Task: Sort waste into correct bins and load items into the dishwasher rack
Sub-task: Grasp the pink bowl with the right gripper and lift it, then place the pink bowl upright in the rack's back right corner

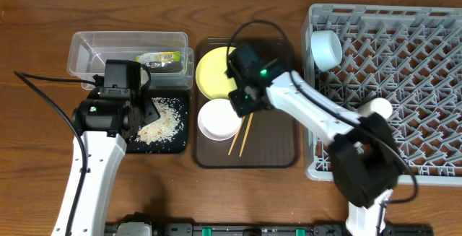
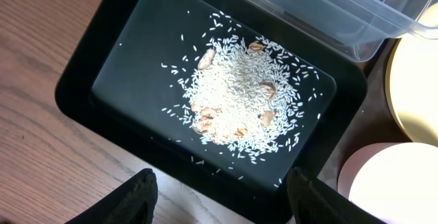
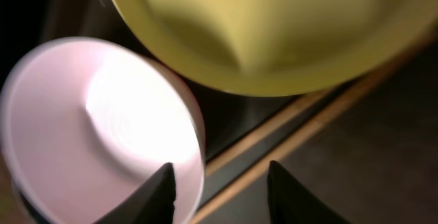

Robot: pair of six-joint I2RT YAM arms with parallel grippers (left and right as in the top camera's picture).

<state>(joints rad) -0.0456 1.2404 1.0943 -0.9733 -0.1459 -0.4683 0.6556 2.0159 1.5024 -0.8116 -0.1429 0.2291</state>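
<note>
Black shallow tray (image 2: 137, 66) holds loose whitish rice (image 2: 236, 94) — clear plastic tub (image 1: 86, 45), upper left, holds a green-and-yellow wrapper (image 1: 160, 58); left tool (image 2: 222, 200), right tool (image 3: 222, 186) both apart.

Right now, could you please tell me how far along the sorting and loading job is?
Done: rice lies in the black tray, the wrapper in the clear tub, a white cup in the rack. In hand: the right end effector, open, hovers at the pinkish bowl. Remaining: that bowl, yellow plate and chopsticks on the brown tray.
</note>
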